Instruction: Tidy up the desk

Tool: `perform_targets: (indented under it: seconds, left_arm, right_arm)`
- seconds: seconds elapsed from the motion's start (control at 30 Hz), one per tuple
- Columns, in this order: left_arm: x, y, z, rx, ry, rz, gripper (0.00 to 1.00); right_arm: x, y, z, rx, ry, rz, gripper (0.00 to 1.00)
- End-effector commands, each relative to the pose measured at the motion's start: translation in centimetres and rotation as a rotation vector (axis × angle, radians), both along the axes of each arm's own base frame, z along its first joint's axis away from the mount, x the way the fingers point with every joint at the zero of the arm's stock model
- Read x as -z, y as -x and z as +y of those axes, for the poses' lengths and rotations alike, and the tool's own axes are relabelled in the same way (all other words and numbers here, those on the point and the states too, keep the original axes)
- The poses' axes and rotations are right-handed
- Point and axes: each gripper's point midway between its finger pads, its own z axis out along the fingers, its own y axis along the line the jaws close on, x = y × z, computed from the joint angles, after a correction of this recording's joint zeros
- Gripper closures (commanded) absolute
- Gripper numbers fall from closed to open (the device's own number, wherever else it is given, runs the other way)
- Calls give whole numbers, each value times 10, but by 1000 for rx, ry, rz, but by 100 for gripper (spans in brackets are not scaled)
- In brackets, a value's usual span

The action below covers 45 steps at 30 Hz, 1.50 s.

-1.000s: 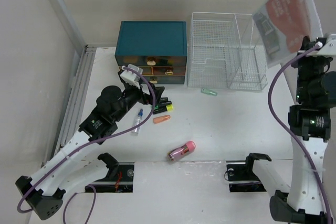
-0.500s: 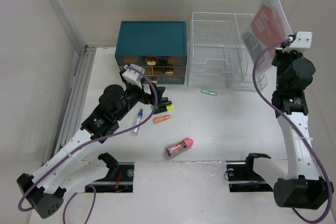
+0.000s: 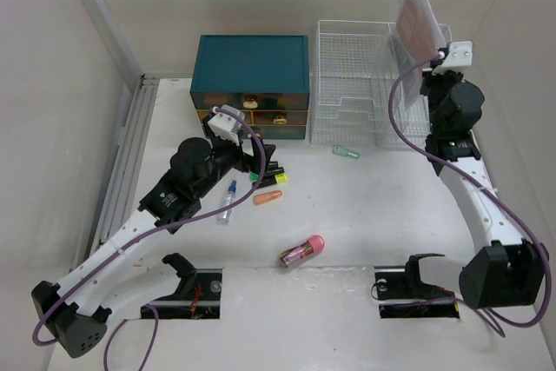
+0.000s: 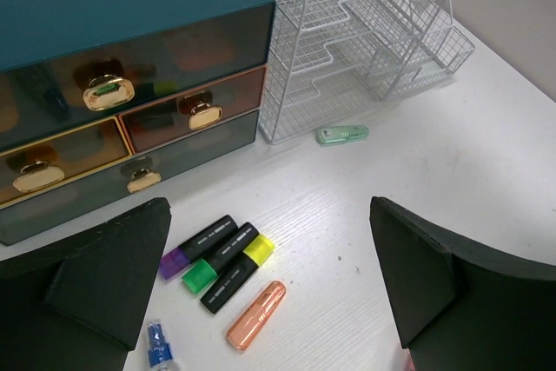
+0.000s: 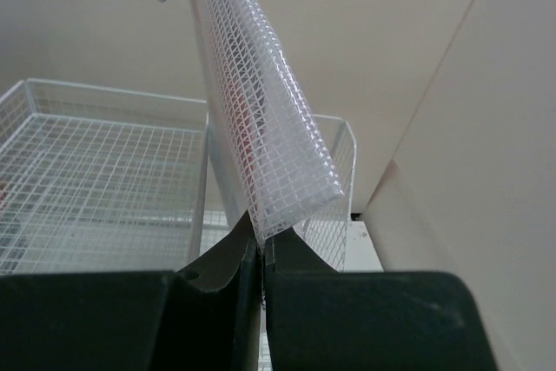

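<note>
Currently the right end effector (image 3: pixel 432 65) is clenched on the bottom edge of a mesh pouch (image 3: pixel 415 16), with the jaws pinched tight against the netting in the right wrist view. The pouch stands on edge. Its long axis rises from the jaws toward the top of the frame and tilts a little to the left.

The wire rack (image 3: pixel 365 93) sits at the upper right of the top view. The pouch hangs over its right-hand section, where the narrow upright compartments are. In the right wrist view the rack's mesh lies below and beyond the grasp, filling the left and centre of the frame. You cannot tell from these views which compartment the pouch lines up with. Judged from this, the coming move depends on bringing the pouch's plane parallel to those dividers before you lower it. The right arm is the one placed to do that.

The table (image 3: pixel 391 206) fills the middle of the top view, below both arms and well under the raised pouch.

The left end effector (image 3: pixel 261 161) is released, with its fingers spread wide. It hovers above the highlighters (image 4: pixel 221 254), just in front of the teal drawer box (image 4: pixel 130 23).
</note>
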Motion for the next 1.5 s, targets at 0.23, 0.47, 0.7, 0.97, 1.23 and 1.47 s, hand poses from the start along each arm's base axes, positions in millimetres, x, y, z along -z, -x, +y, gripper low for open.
perform_targets:
  seconds: [0.23,0.47,0.7,0.97,1.23,1.47]
  left_arm:
    - [-5,-7,0,-17,7,-32,1]
    - [0,-8,0,-17,-5,-18,1]
    - [0,-8,0,-17,-5,-18,1]
    - [-3,-6,1,-16,-6,-30,1]
    - [-6,-5,2,-16,0,-37,1]
    - [-9,-5,5,-26,5,-45,1]
  right_arm:
    - [2,-17,17,-69,24,-106,100]
    - [35,-18,9,-85,61,-48,100]
    - [59,-25,5,-89,65,4,100]
    - [93,-40,4,-91,68,121,100]
    - [100,-43,6,-103,59,160,35]
    - [57,-13,6,-100,63,85,13]
